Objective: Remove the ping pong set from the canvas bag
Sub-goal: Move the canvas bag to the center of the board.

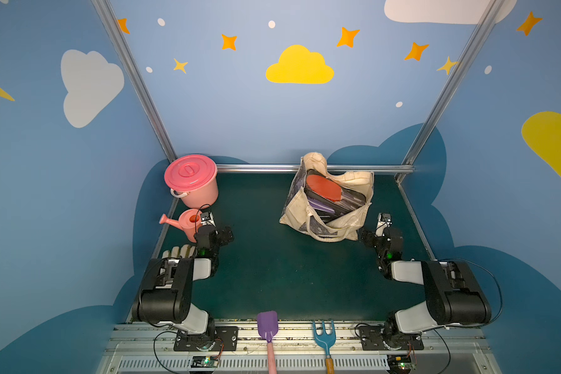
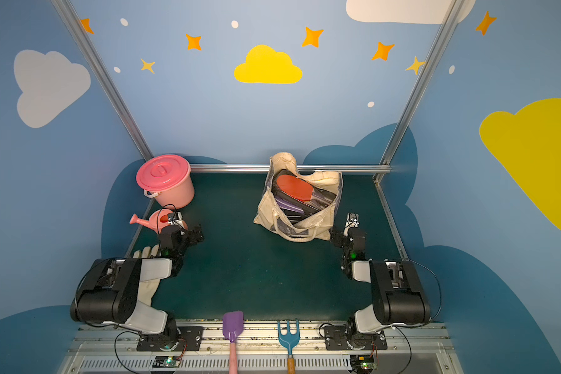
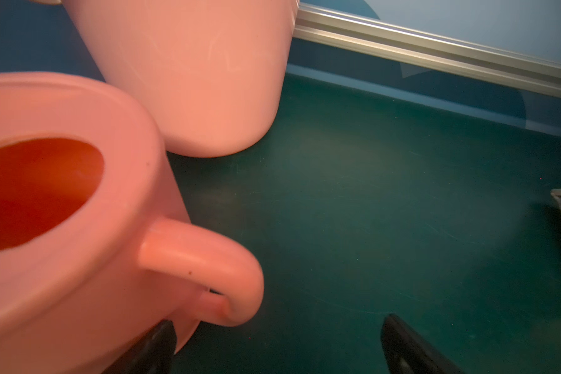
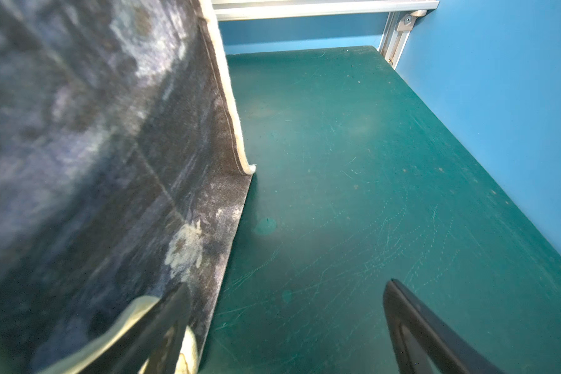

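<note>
The canvas bag (image 1: pixel 294 207) (image 2: pixel 265 207) stands open at the back right of the green table, cream with a grey-purple printed side (image 4: pixel 94 145). Inside it lies the ping pong set: a dark flat pack showing a red paddle (image 1: pixel 324 187) (image 2: pixel 293 188) on top, with a purple case (image 1: pixel 318 207) and other dark cases under it. My right gripper (image 1: pixel 382 221) (image 4: pixel 287 285) is open, low beside the bag's right side, one finger (image 4: pixel 175 311) close against the printed cloth and a cream strap. My left gripper (image 1: pixel 208 223) (image 3: pixel 277 323) is open at the left, next to a pink watering can, holding nothing.
A pink lidded bucket (image 1: pixel 191 181) (image 3: pixel 191 74) stands at the back left, with the pink watering can (image 1: pixel 182 221) (image 3: pixel 78 226) in front of it. A cream glove (image 2: pixel 146 252) lies under the left arm. A purple toy shovel (image 1: pixel 267 323) and a blue toy rake (image 1: pixel 324 333) rest at the front edge.
</note>
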